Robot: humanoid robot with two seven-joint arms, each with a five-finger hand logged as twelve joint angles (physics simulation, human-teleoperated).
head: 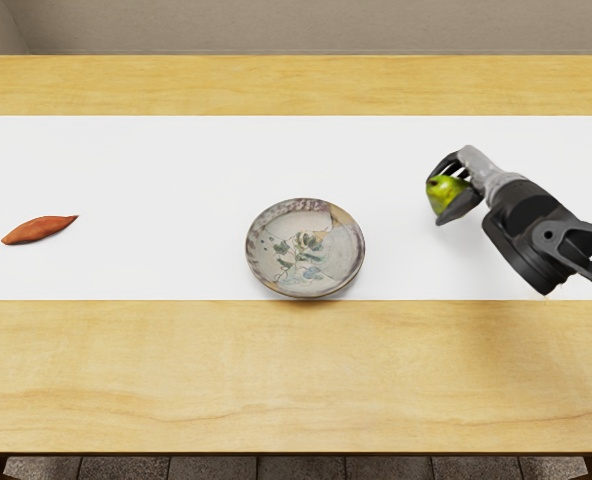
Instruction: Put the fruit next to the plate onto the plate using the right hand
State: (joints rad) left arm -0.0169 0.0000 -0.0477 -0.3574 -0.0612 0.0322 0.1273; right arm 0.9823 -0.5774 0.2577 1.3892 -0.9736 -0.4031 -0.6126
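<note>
Fruit (441,190) green, long axis unclear | right robot hand (462,180) clasps it | right of plate (305,247)

No legible text, label, brand, number or sign appears in my head view. The plate (305,247) bears a painted leaf-like pattern only, not lettering. My right hand (466,180) and the green fruit (441,188) clasped in it show plain surfaces. The white runner (156,180) is unprinted.
</note>
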